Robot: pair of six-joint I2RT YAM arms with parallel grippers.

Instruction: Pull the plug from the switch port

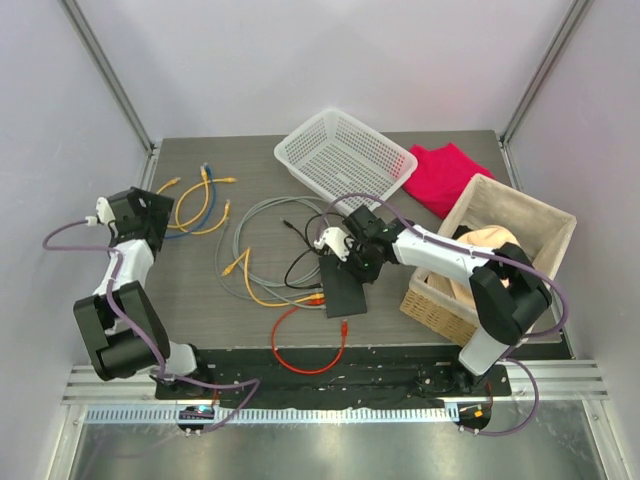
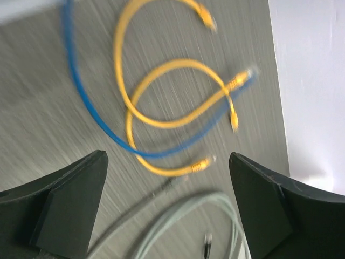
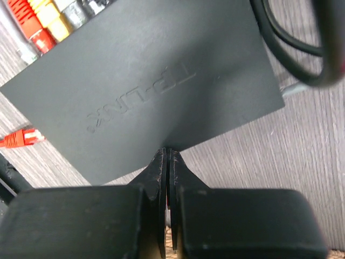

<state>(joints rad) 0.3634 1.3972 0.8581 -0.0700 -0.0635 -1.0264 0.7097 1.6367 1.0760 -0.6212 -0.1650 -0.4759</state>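
The switch (image 1: 344, 287) is a flat black box on the table; the right wrist view shows its embossed top (image 3: 145, 86). Red, yellow and grey plugs (image 3: 46, 24) sit in the sockets on its far left edge, and also show in the top view (image 1: 318, 297). My right gripper (image 3: 168, 154) is shut and empty, its tips touching the switch's near edge; in the top view it (image 1: 341, 260) is at the switch's far end. My left gripper (image 2: 167, 205) is open and empty above yellow and blue cables (image 2: 161, 108), far left of the switch (image 1: 150, 212).
A loose red plug (image 3: 21, 137) lies beside the switch, on a red cable loop (image 1: 310, 355). Grey and black cable coils (image 1: 262, 240) lie left of the switch. A white mesh basket (image 1: 340, 155), red cloth (image 1: 440, 175) and wicker basket (image 1: 530, 215) stand behind and to the right.
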